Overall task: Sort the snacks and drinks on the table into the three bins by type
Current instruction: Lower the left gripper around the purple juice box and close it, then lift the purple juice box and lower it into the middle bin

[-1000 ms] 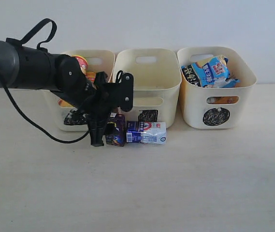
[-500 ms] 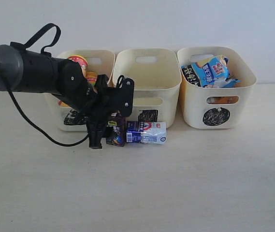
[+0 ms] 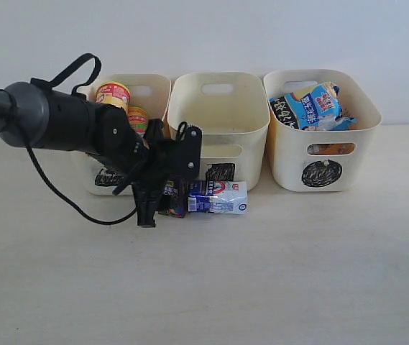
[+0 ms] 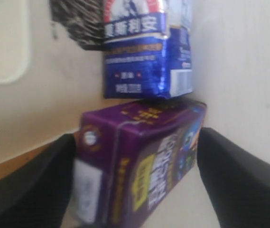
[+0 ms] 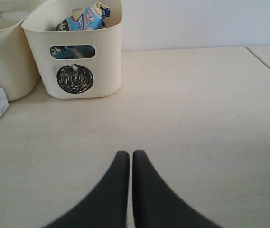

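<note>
Left gripper (image 3: 155, 207) has dropped lower within the last second. Its jaws are apart with the dark purple carton (image 4: 144, 147) between them on the table, not visibly clamped. Judged: grasp imminent, then lift to the left bin (image 3: 222, 118) just beyond the gripper.

The left tool (image 3: 159, 208) hangs at the dark purple carton (image 3: 178, 200), which touches the blue-and-white carton (image 3: 218, 198) before the middle bin (image 3: 218, 111).
</note>
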